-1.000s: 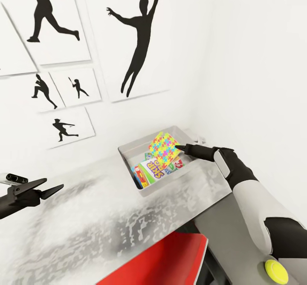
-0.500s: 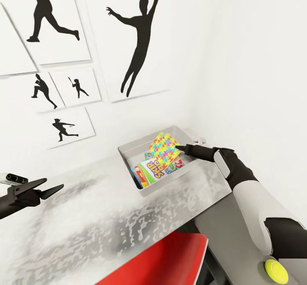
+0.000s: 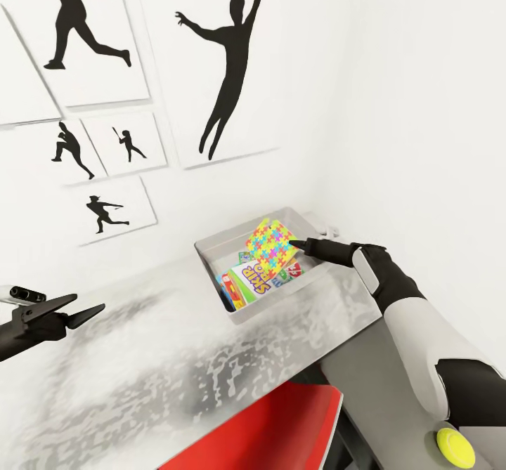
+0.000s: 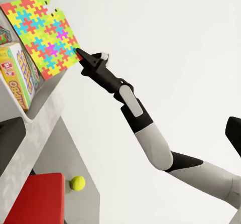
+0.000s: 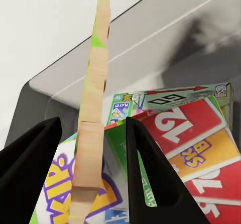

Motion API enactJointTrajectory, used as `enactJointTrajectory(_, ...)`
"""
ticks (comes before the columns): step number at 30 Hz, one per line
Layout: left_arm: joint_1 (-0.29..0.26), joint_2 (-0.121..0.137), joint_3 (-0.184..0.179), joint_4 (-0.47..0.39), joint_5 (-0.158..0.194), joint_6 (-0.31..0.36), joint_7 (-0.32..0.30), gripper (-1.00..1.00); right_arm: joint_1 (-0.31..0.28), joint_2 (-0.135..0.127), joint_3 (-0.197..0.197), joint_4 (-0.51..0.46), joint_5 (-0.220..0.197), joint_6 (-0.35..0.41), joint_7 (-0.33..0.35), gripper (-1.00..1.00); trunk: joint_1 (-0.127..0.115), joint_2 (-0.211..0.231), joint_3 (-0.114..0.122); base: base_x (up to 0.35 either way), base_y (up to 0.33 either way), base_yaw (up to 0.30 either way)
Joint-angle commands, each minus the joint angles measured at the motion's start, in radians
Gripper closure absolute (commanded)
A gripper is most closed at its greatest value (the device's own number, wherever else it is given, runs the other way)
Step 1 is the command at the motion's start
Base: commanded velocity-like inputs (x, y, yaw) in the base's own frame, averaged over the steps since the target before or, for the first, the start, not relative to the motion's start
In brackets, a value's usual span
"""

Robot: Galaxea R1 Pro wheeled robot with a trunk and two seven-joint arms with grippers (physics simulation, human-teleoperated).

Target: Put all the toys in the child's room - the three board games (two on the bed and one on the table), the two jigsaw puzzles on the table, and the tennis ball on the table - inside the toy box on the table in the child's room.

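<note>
The colourful jigsaw puzzle (image 3: 270, 246) is tilted on one corner over the grey toy box (image 3: 211, 252). My right gripper (image 3: 294, 244) is open around its right edge. In the right wrist view the puzzle's wooden edge (image 5: 93, 133) runs between the two black fingers (image 5: 145, 174). In the left wrist view the puzzle (image 4: 42, 38) shows face-on, with the right gripper (image 4: 79, 52) at its edge. Board games (image 3: 254, 279) lie in the box below it. A yellow tennis ball (image 3: 455, 443) lies low past the table's right end. My left gripper (image 3: 83, 310) hovers open over the table's left part.
The box stands in the table's far right corner against white walls with silhouette posters (image 3: 225, 62). A red chair (image 3: 267, 428) is tucked under the near edge of the mottled grey table (image 3: 176, 357). The tennis ball (image 4: 77, 183) sits beside that chair (image 4: 35, 199).
</note>
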Motion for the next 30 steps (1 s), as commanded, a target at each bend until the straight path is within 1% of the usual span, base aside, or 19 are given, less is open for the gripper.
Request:
enactJointTrajectory(1,0.0,0.0,-0.001,0.0,0.004,0.007,0.0,-1.0,-0.001,-0.001,0.003,-0.001,-0.008,0.007,-0.002,1.0,0.001,-0.002,-0.002,0.0,0.0,0.0)
enactJointTrajectory(9,-0.001,0.0,-0.001,0.0,0.004,0.007,0.0,-1.0,-0.001,-0.001,0.003,-0.001,-0.008,0.007,-0.002,1.0,0.001,-0.002,-0.002,0.0,0.0,0.0)
enactJointTrajectory(10,-0.001,0.0,-0.001,0.0,0.004,0.007,0.0,-1.0,-0.001,-0.001,0.003,-0.001,-0.007,0.008,-0.002,-1.0,0.001,-0.002,-0.002,0.0,0.0,0.0)
enactJointTrajectory(30,-0.001,0.0,-0.001,0.0,0.004,0.007,0.0,-1.0,-0.001,0.002,0.005,0.001,-0.006,0.006,-0.011,-1.0,0.001,-0.002,-0.002,0.0,0.0,0.0)
